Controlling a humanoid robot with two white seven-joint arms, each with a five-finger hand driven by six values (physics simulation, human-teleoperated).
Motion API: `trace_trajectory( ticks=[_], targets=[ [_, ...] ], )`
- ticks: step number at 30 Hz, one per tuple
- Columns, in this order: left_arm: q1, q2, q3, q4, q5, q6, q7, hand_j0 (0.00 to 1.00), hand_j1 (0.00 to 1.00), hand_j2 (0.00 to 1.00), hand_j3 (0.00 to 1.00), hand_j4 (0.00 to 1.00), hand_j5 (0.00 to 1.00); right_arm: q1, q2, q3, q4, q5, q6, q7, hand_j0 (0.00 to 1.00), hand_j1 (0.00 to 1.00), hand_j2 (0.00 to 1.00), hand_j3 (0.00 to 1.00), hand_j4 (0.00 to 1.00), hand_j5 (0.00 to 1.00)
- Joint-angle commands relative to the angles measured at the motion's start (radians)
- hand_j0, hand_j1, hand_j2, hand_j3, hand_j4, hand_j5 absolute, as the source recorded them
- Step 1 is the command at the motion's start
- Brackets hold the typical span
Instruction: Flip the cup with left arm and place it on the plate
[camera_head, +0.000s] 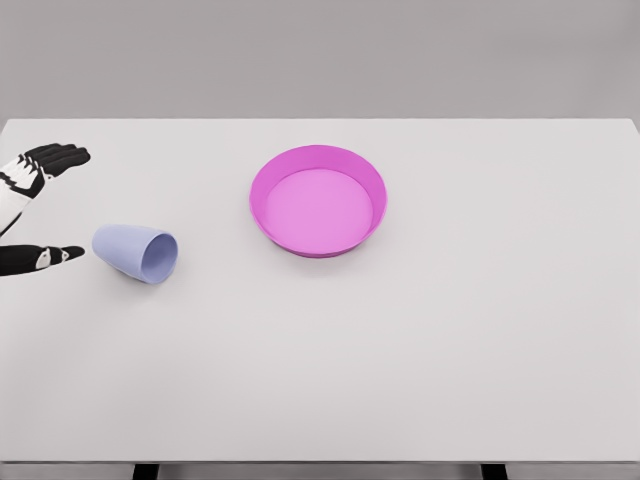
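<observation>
Cup (136, 253) on its side (mouth rightward) | just right of open left hand (35, 205)

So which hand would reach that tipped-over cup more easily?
The left hand: its open fingers sit just beside the cup, lying on its side. The right hand isn't visible.

Left hand (30, 205), black fingers (60, 156), white segments

A white table (420, 380) spans the view before a grey wall (320, 55).
</observation>
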Motion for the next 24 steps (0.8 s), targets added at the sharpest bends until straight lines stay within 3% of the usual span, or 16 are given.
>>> trace_trajectory(
  ticks=[1, 4, 9, 17, 21, 24],
  targets=[
    [0.0, 0.017, -0.001, -0.008, 0.004, -0.001, 0.001, 1.0, 1.0, 1.0, 1.0, 1.0, 1.0, -0.002, 0.0, 0.011, 0.001, 0.002, -0.001, 0.001, 1.0, 1.0, 1.0, 1.0, 1.0, 1.0],
    [-0.003, 0.023, -0.014, -0.012, 0.0, -0.001, 0.001, 1.0, 1.0, 1.0, 1.0, 1.0, 1.0, -0.002, 0.0, 0.026, -0.001, -0.002, 0.001, 0.001, 1.0, 1.0, 1.0, 1.0, 1.0, 1.0],
    [-0.012, 0.028, -0.015, -0.012, -0.082, -0.001, 0.001, 1.0, 1.0, 1.0, 1.0, 1.0, 1.0, 0.0, 0.0, 0.026, -0.001, -0.002, 0.001, 0.001, 1.0, 1.0, 1.0, 1.0, 1.0, 1.0],
    [-0.023, 0.054, -0.061, -0.012, -0.106, -0.001, 0.001, 1.0, 1.0, 1.0, 1.0, 1.0, 1.0, -0.002, 0.0, 0.026, 0.001, -0.002, 0.001, 0.001, 1.0, 1.0, 1.0, 1.0, 1.0, 1.0],
    [-0.155, 0.092, -0.237, -0.031, -0.094, -0.001, -0.045, 1.0, 1.0, 1.0, 1.0, 1.0, 1.0, -0.002, 0.0, 0.026, 0.001, -0.002, 0.001, 0.001, 1.0, 1.0, 1.0, 1.0, 1.0, 1.0],
    [-0.199, 0.101, -0.262, -0.055, -0.056, -0.001, -0.173, 1.0, 1.0, 1.0, 1.0, 1.0, 1.0, 0.0, 0.0, 0.026, -0.001, -0.002, 0.001, 0.001, 1.0, 1.0, 1.0, 1.0, 1.0, 1.0]
  ],
)
